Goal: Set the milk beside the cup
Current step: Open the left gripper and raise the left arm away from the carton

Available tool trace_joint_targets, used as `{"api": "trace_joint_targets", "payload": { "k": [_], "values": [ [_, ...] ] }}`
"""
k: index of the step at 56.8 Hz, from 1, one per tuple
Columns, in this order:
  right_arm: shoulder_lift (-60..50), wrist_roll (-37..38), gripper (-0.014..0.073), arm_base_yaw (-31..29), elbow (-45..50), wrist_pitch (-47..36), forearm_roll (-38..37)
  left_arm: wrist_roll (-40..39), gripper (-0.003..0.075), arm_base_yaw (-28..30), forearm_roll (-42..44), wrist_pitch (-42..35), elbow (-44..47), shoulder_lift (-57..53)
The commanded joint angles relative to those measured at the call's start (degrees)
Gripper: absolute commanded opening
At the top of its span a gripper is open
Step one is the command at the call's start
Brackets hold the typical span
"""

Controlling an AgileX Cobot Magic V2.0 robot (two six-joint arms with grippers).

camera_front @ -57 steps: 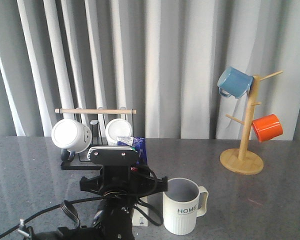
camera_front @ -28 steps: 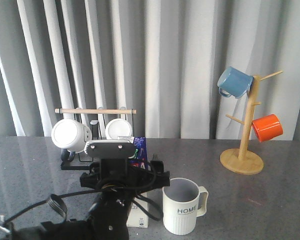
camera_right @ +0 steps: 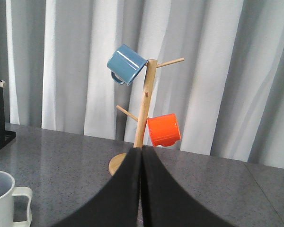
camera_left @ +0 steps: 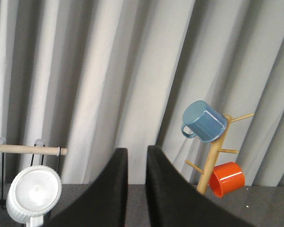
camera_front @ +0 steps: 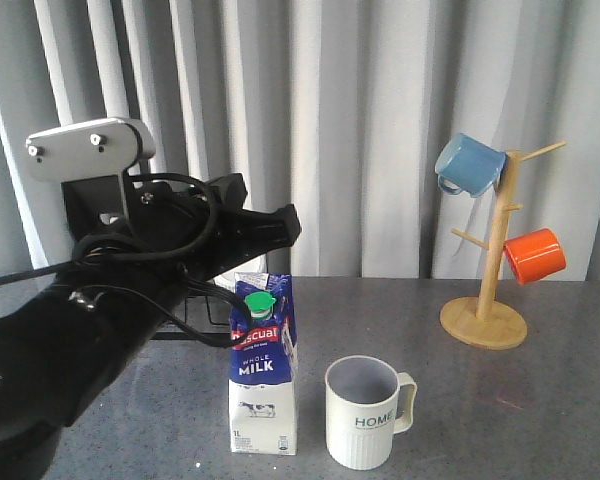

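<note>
One milk [camera_front: 263, 368] carton stood upright near the front edge of the table [camera_front: 540, 400], its long axis vertical and its green cap on top, just beside the ribbed cup [camera_front: 365, 412] marked HOME, with a narrow gap between them. By my judgement the placing looked done, the carton free of any grip. The left gripper [camera_left: 136, 189] hung raised above and in front of the carton, towards the left side of the table, fingers pointing out at the curtain [camera_front: 360, 130]; its jaws stood slightly parted with nothing between them. So the milk lay below and beyond that claw, and the left arm was plainly the nearer one. The right gripper [camera_right: 141, 189] was pressed closed on nothing, aimed at the wooden mug tree [camera_front: 490, 270] by the right far corner.

Counting: one carton, one lettered cup, one blue mug [camera_front: 470, 165] and one orange mug [camera_front: 534, 255] on the tree. The left wrist view showed one white mug [camera_left: 33, 194] on the rack [camera_left: 23, 150]; the arm hid the rest of that rack from the front.
</note>
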Motion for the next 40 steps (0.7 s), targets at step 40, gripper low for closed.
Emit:
{"api": "trace_joint_targets", "payload": {
  "k": [40],
  "values": [
    [-0.02,0.21,-0.0007,-0.24,-1.57,-3.28,-0.63,-24.8,-0.0007,-7.01,10.48,21.01,-8.73,-2.81]
  ]
}}
